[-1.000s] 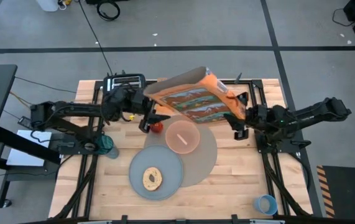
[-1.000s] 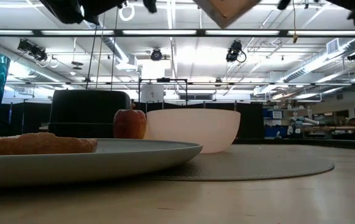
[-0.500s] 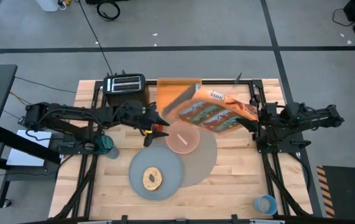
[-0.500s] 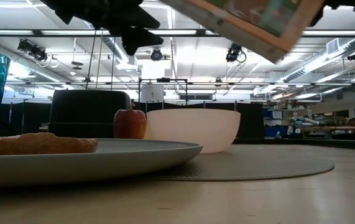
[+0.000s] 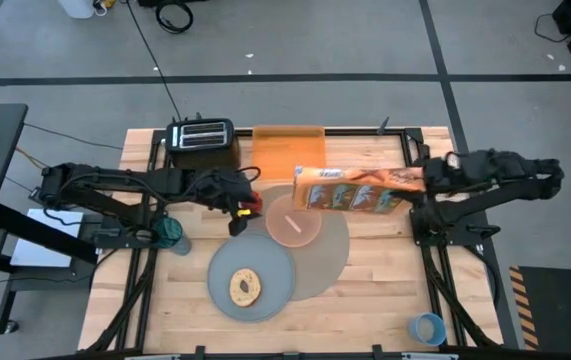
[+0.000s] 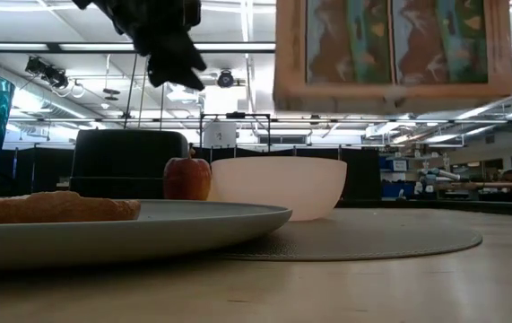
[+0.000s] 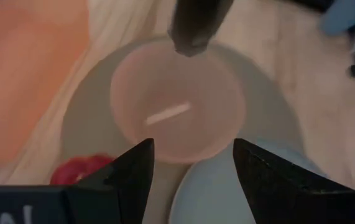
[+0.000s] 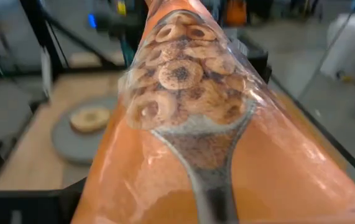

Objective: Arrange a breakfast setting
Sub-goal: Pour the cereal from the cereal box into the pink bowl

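A pale pink bowl (image 5: pixel 293 220) stands on the round taupe mat (image 5: pixel 330 255) with a pale sliver (image 7: pixel 168 114) inside it. A grey plate (image 5: pixel 265 262) with a bagel (image 5: pixel 245 288) overlaps the mat's near left. My left gripper (image 5: pixel 248 199) is open and empty, above the red apple (image 6: pixel 187 177) beside the bowl. My right gripper (image 5: pixel 427 180) is shut on an orange cereal box (image 5: pixel 350 188), held in the air over the bowl's far side. A small blue cup (image 5: pixel 427 328) stands at the near right corner. My right gripper holds the cereal box by its right end (image 5: pixel 412 180), coming level from the table's right. The box is lifted clear, its long side running left to right above the bowl, as the low view (image 6: pixel 390 45) shows. The box hides the fingers in the wrist view.
A black toaster (image 5: pixel 202 135) and an orange tray (image 5: pixel 287 148) stand at the far edge. A teal glass (image 5: pixel 172 235) stands at the left, near my left arm. Bare wood lies at the near right.
My right gripper has turned and swung the cereal box from a tilted, slanting pose to level, with its long side left to right over the bowl. My left gripper has come down and slightly nearer, away from the box's left corner, toward the apple.
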